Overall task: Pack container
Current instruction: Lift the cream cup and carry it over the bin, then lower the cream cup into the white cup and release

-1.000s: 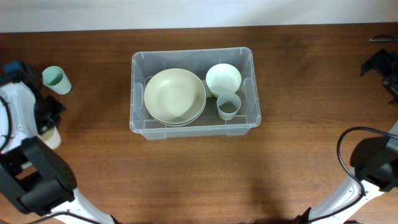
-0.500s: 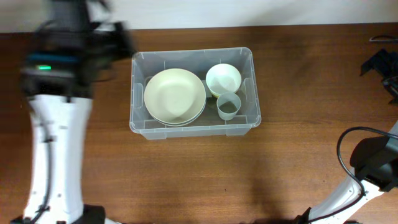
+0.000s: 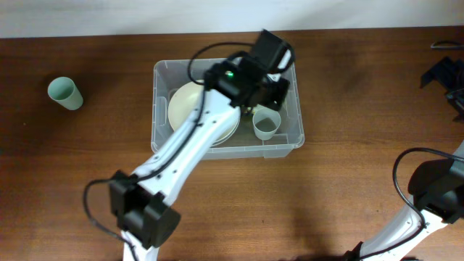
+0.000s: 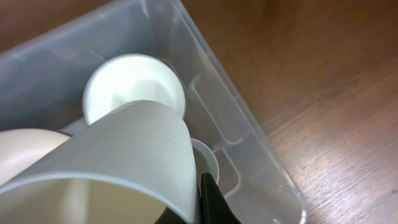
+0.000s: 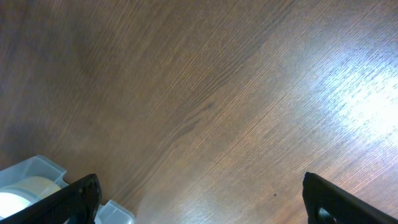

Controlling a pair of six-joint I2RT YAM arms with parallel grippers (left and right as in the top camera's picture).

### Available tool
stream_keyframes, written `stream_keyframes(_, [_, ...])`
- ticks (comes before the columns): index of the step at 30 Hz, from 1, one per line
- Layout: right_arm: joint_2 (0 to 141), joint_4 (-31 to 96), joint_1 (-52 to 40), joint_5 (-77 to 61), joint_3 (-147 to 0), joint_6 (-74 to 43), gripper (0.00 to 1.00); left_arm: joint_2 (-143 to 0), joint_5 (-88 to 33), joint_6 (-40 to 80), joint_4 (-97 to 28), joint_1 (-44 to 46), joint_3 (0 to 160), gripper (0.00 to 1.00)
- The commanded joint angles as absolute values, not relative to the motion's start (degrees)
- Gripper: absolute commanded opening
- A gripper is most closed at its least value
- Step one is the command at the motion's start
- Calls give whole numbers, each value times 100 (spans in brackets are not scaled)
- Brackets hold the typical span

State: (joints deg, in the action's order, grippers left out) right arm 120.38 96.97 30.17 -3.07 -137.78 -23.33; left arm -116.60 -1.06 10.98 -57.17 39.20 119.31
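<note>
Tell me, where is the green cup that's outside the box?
In the overhead view, the green cup sits on the table, far left, well apart from the container.

The container (image 4: 249,143) is clear, glossy plastic — smooth walls catching light. The table (image 5: 236,106) is brown wood, fine-grained, with a soft sheen. The pale cup (image 4: 130,149) looks matt, faintly ribbed.

The container (image 3: 217,151) is a large, clear, colourless plastic bin, rectangular with rounded corners and a rimmed edge. It stands upright and open-topped. Its far end lies just beneath my left jaws, close enough that I see a moulded recess in its side wall. It lies well apart from my right jaws.
</note>
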Motion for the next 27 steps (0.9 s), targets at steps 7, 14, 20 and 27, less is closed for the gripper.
stream_keyframes(7, [12016, 9708, 3002, -320, -13778, -2294, 99, -11979, -30, 910, -5819, 3940, 11909, 1])
stream_keyframes(14, [12016, 9710, 3002, -320, -13778, -2294, 99, -12134, -432, 910, -6173, 3986, 11909, 1])
stream_keyframes(20, [12016, 9708, 3002, -320, -13778, -2294, 99, -12230, -429, 904, -6294, 4097, 11909, 1])
stream_keyframes(27, [12016, 9708, 3002, -320, -13778, -2292, 99, -12269, -432, 781, -6283, 4139, 11909, 1])
